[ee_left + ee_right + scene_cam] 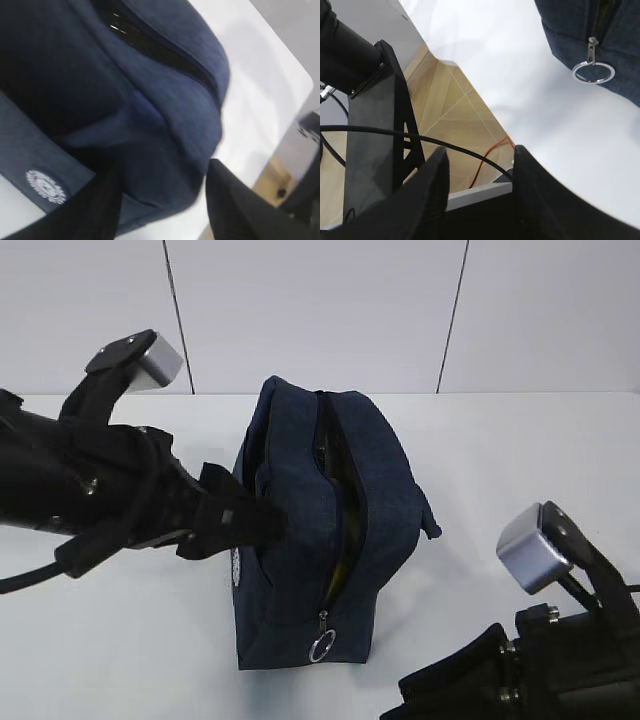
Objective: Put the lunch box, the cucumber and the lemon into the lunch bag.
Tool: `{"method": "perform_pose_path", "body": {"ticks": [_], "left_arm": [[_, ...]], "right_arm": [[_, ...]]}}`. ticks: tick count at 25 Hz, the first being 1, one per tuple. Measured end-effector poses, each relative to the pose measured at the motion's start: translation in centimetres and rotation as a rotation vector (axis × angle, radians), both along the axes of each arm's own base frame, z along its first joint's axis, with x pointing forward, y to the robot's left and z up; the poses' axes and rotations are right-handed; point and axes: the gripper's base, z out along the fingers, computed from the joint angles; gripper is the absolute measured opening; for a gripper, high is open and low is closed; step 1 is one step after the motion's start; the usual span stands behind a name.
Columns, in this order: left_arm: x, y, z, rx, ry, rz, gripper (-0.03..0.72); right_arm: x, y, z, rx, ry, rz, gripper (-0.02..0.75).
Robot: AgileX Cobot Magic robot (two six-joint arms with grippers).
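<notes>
The dark navy lunch bag (370, 500) stands in the middle of the white table, its top zipper partly undone, its silver ring pull (322, 648) at the near end. A yellow-green streak shows in the zipper gap; I cannot tell what it is. The lunch box, the cucumber and the lemon are hidden. My left gripper (270, 525) lies against the bag's left side. In the left wrist view the lunch bag (150, 115) bulges between the parted fingers of the left gripper (165, 160). My right gripper (481, 150) is open and empty, near the table's front right corner (410, 695).
The white table (520, 460) runs to a pale panelled wall behind. In the right wrist view the table's edge (470, 85) shows, with wooden floor, cables and a black stand below it, and the ring pull (593, 72) at the upper right.
</notes>
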Motion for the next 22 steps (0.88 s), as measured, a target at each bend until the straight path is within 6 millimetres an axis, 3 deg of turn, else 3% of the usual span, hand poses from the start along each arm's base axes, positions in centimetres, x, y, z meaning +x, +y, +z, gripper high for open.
{"method": "perform_pose_path", "body": {"ticks": [11,18,22], "left_arm": [[1.3,-0.4,-2.0,0.000,0.072,0.100,0.394],[1.3,-0.6,-1.9,-0.038,0.105,0.127,0.393],[1.0,-0.8,-1.8,-0.054,0.129,0.099,0.340]], "right_arm": [[0.3,0.0,-0.1,0.010,-0.045,-0.024,0.327],[0.6,-0.2,-0.1,-0.008,-0.079,-0.052,0.326],[0.9,-0.1,0.1,0.021,-0.091,-0.081,0.326]]}}
